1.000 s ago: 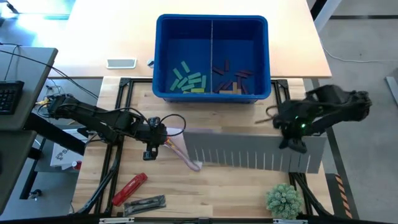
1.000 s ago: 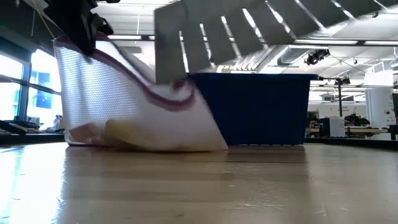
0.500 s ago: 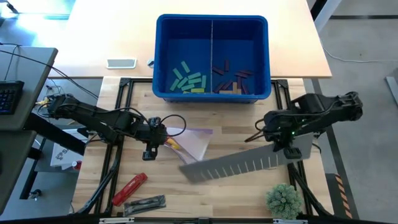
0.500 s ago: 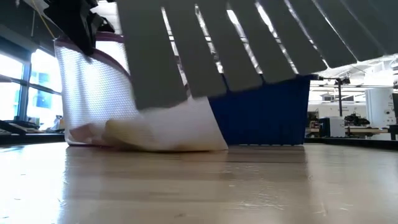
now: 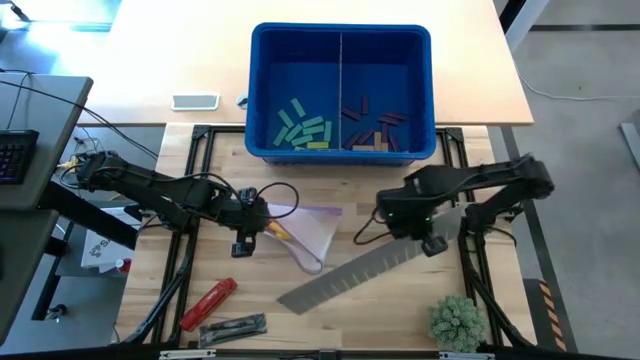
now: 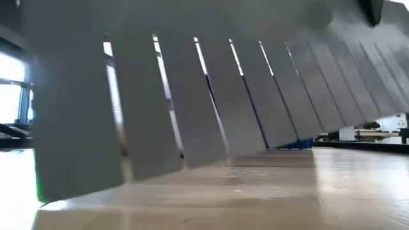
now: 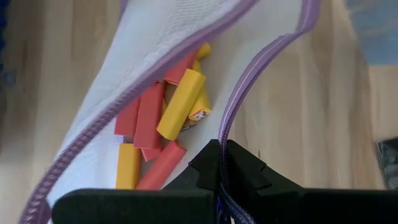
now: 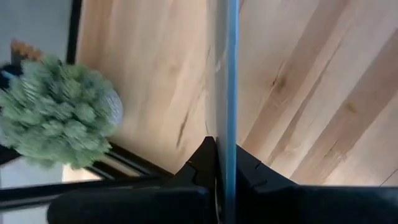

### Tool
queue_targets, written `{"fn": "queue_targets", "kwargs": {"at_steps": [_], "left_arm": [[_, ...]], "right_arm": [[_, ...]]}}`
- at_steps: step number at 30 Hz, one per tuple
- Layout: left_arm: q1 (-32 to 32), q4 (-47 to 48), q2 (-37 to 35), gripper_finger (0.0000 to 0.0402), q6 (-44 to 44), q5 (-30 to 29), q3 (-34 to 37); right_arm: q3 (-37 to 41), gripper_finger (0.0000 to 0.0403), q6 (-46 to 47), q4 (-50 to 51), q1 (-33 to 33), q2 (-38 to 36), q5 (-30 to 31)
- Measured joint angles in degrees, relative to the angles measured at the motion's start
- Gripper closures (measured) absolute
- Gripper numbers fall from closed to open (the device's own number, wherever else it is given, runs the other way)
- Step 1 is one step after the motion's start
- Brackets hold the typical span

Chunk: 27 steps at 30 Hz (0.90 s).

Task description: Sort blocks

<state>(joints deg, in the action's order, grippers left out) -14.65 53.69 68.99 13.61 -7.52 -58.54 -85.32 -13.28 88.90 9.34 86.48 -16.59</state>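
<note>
The blue bin [image 5: 340, 35] holds green, teal and yellow-green blocks [image 5: 303, 128] in its left compartment and purple and tan blocks [image 5: 372, 128] in its right one. My left gripper [image 5: 262, 226] is shut on a white mesh pouch [image 5: 310, 232] with a purple zipper. Red and yellow blocks [image 7: 168, 118] lie inside the pouch. My right gripper [image 5: 432, 243] is shut on a flat grey slotted mat [image 5: 360, 272]. The mat slants from the gripper toward the table's near left. In the low view the mat's strips [image 6: 192, 108] hide the pouch. My left gripper [image 7: 221, 155] pinches the pouch's purple zipper edge [image 7: 225, 134] between its two fingers, slanting down. The mouth gapes open, and the rest of the pouch lies toward the table's right. My right gripper [image 8: 222, 149] pinches the mat's uncut long edge [image 8: 227, 112] near its right end, from above. The mat hangs below, strips pointing down toward the wood [image 6: 77, 185]; I cannot tell if they touch it.
A red cylindrical tool [image 5: 208, 302] and a dark tool [image 5: 232, 326] lie near the front left. A green plant [image 5: 456, 322] stands at the front right. A pale flat device [image 5: 195, 101] lies left of the bin. Black frame rails [image 5: 190, 250] run along the table.
My right gripper has sunk and gone toward the table's left, rolling as it went. The grey mat has swung from lying across the table to a slant, its free end now near the front left and close before the low camera. The pouch stays where it was.
</note>
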Motion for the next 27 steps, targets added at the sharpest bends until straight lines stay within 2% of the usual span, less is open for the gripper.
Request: {"fn": "queue_targets", "kwargs": {"at_steps": [3, 7, 12, 17, 22, 27], "left_arm": [[0.0, 0.0, 0.0, 0.0402, 2.6, -1.4, 0.0], [0.5, 0.0, 0.0, 0.0402, 4.3, -3.0, 0.0], [1.9, 0.2, 0.0, 0.0402, 4.2, -3.2, 0.0], [3.6, 2.4, 0.0, 0.0402, 2.7, -4.4, 0.0], [6.7, 3.5, 0.0, 0.0402, 2.3, -6.8, 0.0], [9.4, 3.5, 0.0, 0.0402, 2.8, -6.5, 0.0]], "right_arm": [[0.0, 0.0403, -0.3, 0.0, -0.6, 4.0, 1.9], [0.0, 0.0403, 6.9, -1.6, -2.7, 8.6, 5.6], [0.0, 0.0403, 8.9, -5.7, -4.4, 13.1, 0.0], [0.0, 0.0398, 6.0, -6.0, -4.0, 14.8, -2.8], [0.0, 0.0358, 6.8, -6.0, -3.9, 14.8, -2.6], [0.0, 0.0298, 8.2, -4.5, -4.1, 14.8, 0.9]]}}
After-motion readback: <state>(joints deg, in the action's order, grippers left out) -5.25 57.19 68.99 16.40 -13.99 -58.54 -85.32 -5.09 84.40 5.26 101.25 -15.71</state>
